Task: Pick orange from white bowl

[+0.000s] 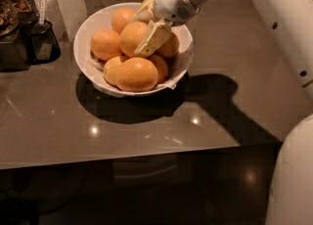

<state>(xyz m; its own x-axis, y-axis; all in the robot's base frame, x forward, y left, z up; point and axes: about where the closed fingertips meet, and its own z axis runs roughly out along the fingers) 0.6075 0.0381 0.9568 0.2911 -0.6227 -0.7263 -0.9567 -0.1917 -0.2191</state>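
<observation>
At the far left stands a dark container (pixel 44 40) on the glossy grey-brown table (pixel 49 116). Just to its right sits the white bowl (pixel 82 53): wide, round, plain and shiny, with a smooth rim, heaped with oranges that rise above its edge. The front orange (pixel 136 74) lies against the near rim. Another (pixel 105 44) is at the left wall and one (pixel 122 18) at the back. The orange (pixel 128 35) at the top of the heap, near the bowl's middle, is the one taken. The gripper (pixel 138 35) is down over it, and its cream fingers (pixel 152 38) clasp it, one across its front right side, the other behind its top. The white arm (pixel 274 4) slants up to the right, throwing a dark shadow (pixel 220 101) on the table beside the bowl
</observation>
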